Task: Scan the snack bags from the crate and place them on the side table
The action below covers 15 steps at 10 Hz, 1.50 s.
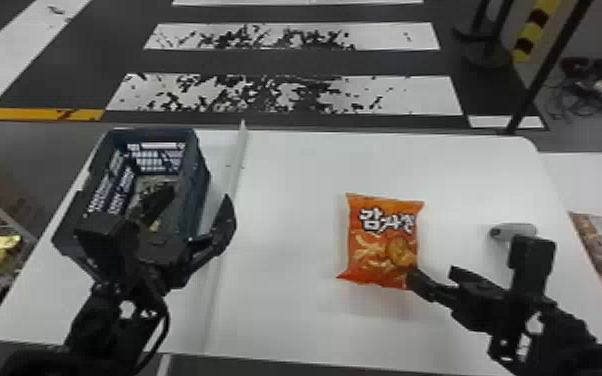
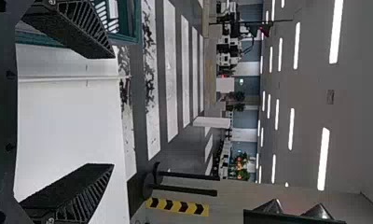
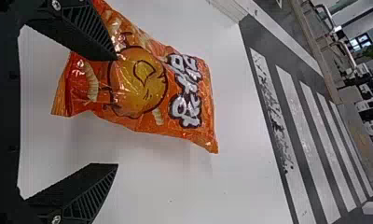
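Orange snack bag [image 1: 382, 240]: lies printed face up on the white bench [image 1: 285, 300], between the crate [image 1: 199, 185] and the grey scanner [image 1: 522, 230].
Right gripper [image 1: 433, 274]: spread, at the near right corner of the bag; in the right wrist view one finger overlaps the bag, the other has bare bench beside it. Whether it touches, I cannot tell.
Left gripper [image 1: 198, 196]: spread, near the crate, pinching nothing.
Step, as I judge: take the bag for scanning.
Good approach: bring both fingers around the bag, lower them evenly, then close softly.
Handling: the puffed film may slide or crumple; a hold on the corner only could let it swing.
Afterwards: show the code to the scanner, then lay the bag on the side table [image 1: 582, 175].
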Available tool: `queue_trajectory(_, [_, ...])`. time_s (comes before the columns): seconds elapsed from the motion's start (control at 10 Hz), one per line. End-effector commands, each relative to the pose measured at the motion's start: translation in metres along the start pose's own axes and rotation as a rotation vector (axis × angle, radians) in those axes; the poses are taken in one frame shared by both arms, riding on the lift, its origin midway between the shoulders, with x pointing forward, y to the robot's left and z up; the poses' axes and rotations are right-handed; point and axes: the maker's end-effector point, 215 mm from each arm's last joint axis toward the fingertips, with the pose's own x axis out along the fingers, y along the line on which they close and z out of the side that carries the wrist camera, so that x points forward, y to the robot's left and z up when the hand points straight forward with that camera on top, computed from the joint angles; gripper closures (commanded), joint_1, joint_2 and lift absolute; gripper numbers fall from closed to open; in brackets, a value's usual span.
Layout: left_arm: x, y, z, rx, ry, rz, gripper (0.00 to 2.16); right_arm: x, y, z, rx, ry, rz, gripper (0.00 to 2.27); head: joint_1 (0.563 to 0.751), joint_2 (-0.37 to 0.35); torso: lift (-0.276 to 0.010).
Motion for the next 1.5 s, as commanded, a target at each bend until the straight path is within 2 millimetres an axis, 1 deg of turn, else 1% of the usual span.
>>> queue_trajectory(0.0, [0.0, 0.0, -0.003, -0.001, 0.006, -0.002, 0.04, 0.005, 0.001, -0.01, 0.044, 0.049, 0.028, 0.07, 0.695, 0.048, -0.05])
queue_trajectory(0.2, [-0.002, 0.001, -0.005, -0.001, 0.011, -0.003, 0.04, 0.013, 0.016, -0.017, 0.103, 0.09, 0.108, 0.08, 0.695, 0.06, -0.05])
queue_trajectory(0.3, [-0.002, 0.001, -0.004, -0.001, 0.011, -0.003, 0.04, 0.016, 0.019, -0.02, 0.114, 0.11, 0.125, 0.09, 0.695, 0.072, -0.05])
queue_trajectory(0.4, [-0.002, 0.0, -0.005, -0.002, 0.012, -0.007, 0.04, 0.02, 0.02, -0.021, 0.123, 0.122, 0.143, 0.22, 0.695, 0.078, -0.05])
queue_trajectory(0.5, [-0.002, 0.0, -0.008, -0.003, 0.019, -0.011, 0.04, 0.022, 0.019, -0.024, 0.144, 0.143, 0.166, 0.73, 0.695, 0.088, -0.05])
queue_trajectory(0.6, [-0.003, 0.0, -0.01, -0.005, 0.021, -0.013, 0.04, 0.024, 0.019, -0.023, 0.153, 0.149, 0.177, 1.83, 0.695, 0.093, -0.05])
queue_trajectory(0.7, [-0.004, 0.001, -0.012, -0.004, 0.026, -0.012, 0.04, 0.024, 0.02, -0.027, 0.154, 0.165, 0.177, 2.26, 0.695, 0.093, -0.05])
queue_trajectory(0.9, [-0.005, 0.001, -0.015, -0.006, 0.03, -0.012, 0.04, 0.018, 0.016, -0.012, 0.15, 0.114, 0.183, 2.26, 0.695, 0.095, -0.05])
queue_trajectory(1.0, [-0.005, 0.0, -0.014, -0.008, 0.029, -0.014, 0.04, 0.012, 0.015, 0.002, 0.134, 0.086, 0.18, 2.26, 0.695, 0.091, -0.05])
queue_trajectory(1.1, [-0.005, 0.0, -0.013, -0.007, 0.028, -0.015, 0.04, 0.001, 0.015, 0.015, 0.081, 0.064, 0.162, 2.26, 0.695, 0.081, -0.05])
queue_trajectory(1.2, [-0.005, 0.0, -0.013, -0.008, 0.027, -0.015, 0.04, -0.012, 0.012, 0.034, -0.016, 0.035, 0.108, 2.26, 0.695, 0.077, -0.05])
queue_trajectory(1.3, [-0.005, 0.0, -0.014, -0.008, 0.029, -0.015, 0.04, -0.027, 0.009, 0.057, -0.133, 0.012, 0.038, 2.26, 0.695, 0.063, -0.05])
queue_trajectory(1.4, [-0.005, -0.001, -0.014, -0.009, 0.029, -0.016, 0.04, -0.039, 0.013, 0.073, -0.235, 0.006, -0.015, 2.26, 0.695, 0.046, -0.05])
